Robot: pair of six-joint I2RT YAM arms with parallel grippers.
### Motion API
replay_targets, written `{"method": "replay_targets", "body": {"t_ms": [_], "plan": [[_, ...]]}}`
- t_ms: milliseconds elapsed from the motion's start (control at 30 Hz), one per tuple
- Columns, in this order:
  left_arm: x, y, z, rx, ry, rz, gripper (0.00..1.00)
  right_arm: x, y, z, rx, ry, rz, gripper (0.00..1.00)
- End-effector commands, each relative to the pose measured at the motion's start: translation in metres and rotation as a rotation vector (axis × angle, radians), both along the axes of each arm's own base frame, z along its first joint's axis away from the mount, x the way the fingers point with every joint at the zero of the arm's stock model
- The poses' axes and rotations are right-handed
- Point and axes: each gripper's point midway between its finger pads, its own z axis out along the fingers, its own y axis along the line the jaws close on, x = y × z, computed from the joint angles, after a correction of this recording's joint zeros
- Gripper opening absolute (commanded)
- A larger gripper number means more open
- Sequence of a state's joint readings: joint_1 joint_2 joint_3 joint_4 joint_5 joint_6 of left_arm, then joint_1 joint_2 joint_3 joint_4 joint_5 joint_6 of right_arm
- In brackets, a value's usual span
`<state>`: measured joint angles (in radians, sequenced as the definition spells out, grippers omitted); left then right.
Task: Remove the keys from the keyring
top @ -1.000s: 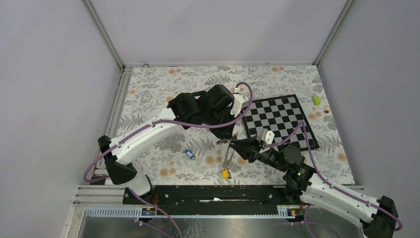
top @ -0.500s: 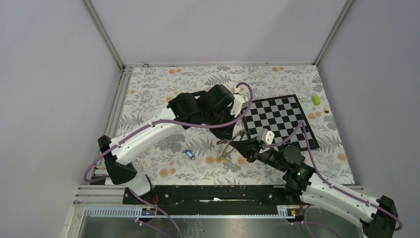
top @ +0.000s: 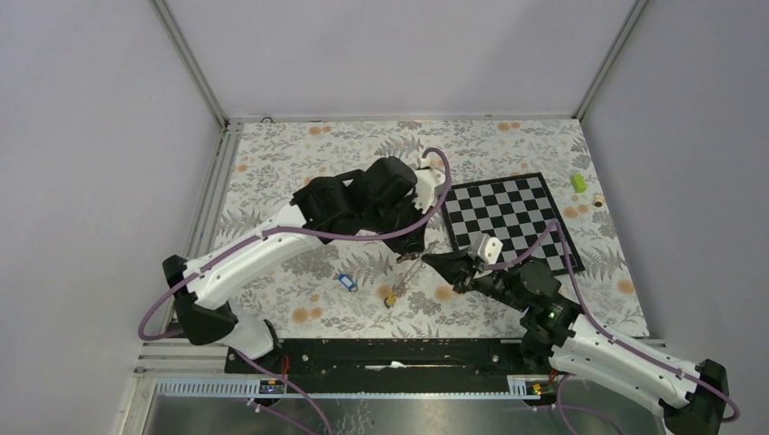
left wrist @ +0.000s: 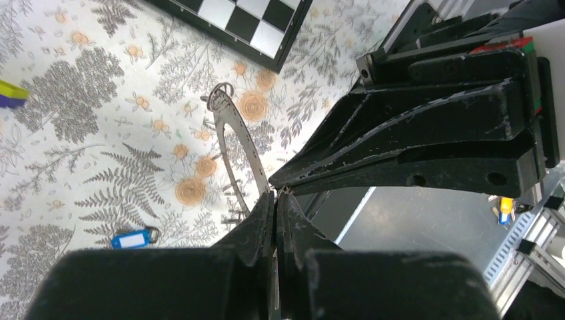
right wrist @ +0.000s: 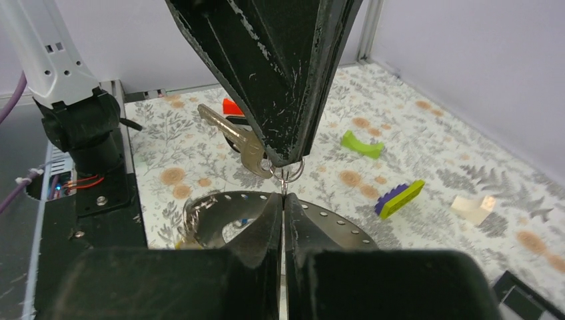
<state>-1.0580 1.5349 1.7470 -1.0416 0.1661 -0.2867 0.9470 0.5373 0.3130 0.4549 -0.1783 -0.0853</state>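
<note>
The keyring [left wrist: 234,137], a flat silvery perforated hoop, hangs edge-on above the floral mat between the two arms. My left gripper [left wrist: 275,197] is shut on a small wire ring. Tip to tip with it, my right gripper [right wrist: 283,200] is shut on a small wire ring [right wrist: 289,172] that carries a silver key [right wrist: 241,141] with a red tag. In the right wrist view the hoop [right wrist: 346,223] curves behind the right fingers. A yellow-tagged key [top: 390,297] dangles at the hoop's low end. A blue-tagged key [top: 344,282] lies loose on the mat.
The chessboard [top: 508,217] lies right of the grippers. A lime-green block [top: 578,182] sits beyond it. The right wrist view shows a green block [right wrist: 362,143], a yellow-green and purple stick [right wrist: 398,198] and a white block [right wrist: 473,207]. The arm bases' rail [top: 399,353] runs along the near edge.
My right gripper has closed on the small wire ring. The left arm shifted left, and the hoop swung so its yellow tag rose and moved left.
</note>
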Motion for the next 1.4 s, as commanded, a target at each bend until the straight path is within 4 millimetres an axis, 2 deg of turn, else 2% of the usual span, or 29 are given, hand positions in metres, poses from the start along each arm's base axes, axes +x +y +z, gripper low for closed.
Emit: {"method": "replay_targets", "body": {"t_ms": [0,233,467,667,933,1100,1367], "plan": [[0.014,-0.009,0.051,-0.216,-0.145,0.048,0.00,-0.007,-0.005,0.070,0.068,-0.201,0.017,0.00],[0.009,-0.005,0.096,-0.430,-0.250,0.043,0.00,-0.013,-0.009,0.095,0.016,-0.342,0.032,0.00],[0.002,-0.001,0.121,-0.600,-0.321,0.028,0.00,-0.017,-0.016,0.120,-0.049,-0.586,0.025,0.00],[-0.003,0.007,0.149,-0.766,-0.419,0.033,0.00,-0.016,-0.020,0.141,-0.109,-0.715,0.000,0.00],[-0.007,0.007,0.162,-0.830,-0.463,0.028,0.00,-0.030,-0.022,0.166,-0.092,-0.834,0.040,0.00],[-0.006,0.007,0.165,-0.851,-0.472,0.045,0.00,-0.033,-0.025,0.173,-0.071,-0.841,0.035,0.00],[-0.003,0.019,0.169,-0.858,-0.502,0.088,0.00,-0.038,-0.031,0.184,-0.008,-0.835,0.018,0.00]]}}
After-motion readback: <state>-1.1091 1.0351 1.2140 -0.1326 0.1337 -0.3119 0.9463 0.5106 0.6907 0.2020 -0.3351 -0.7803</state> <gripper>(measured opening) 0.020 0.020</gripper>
